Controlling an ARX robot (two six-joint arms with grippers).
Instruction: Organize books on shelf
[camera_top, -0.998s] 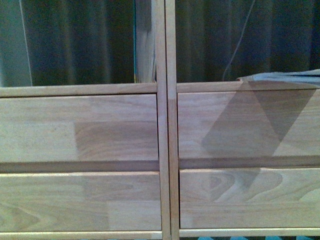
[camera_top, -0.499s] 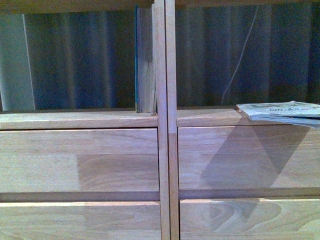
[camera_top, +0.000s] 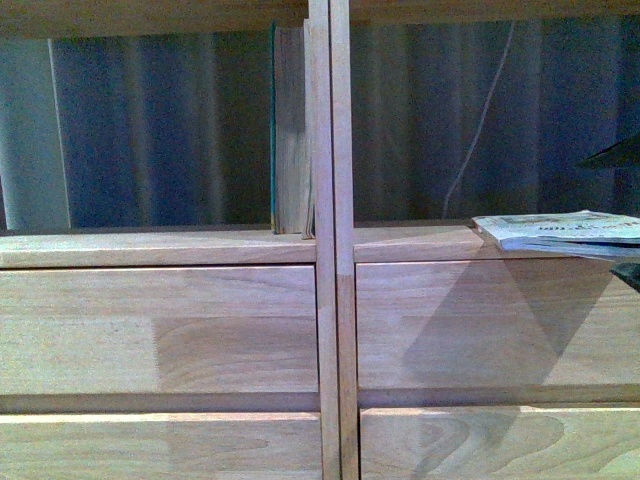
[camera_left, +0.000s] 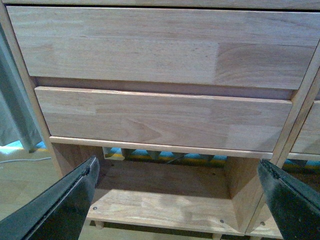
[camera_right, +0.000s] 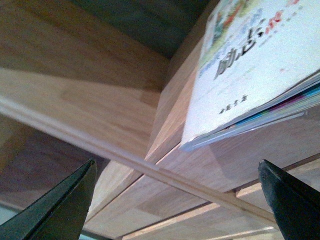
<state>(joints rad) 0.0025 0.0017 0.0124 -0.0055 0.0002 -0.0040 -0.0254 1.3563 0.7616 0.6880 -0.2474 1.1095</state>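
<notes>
While teal book (camera_top: 288, 130) stands upright, thin paperback (camera_top: 560, 230) lies flat; right gripper (camera_right: 176, 162), spread and empty, likely must grasp it.

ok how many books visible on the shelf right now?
2. A teal book stands upright against the centre divider in the left column; a thin paperback lies flat in the right column. More may sit out of frame.
</notes>
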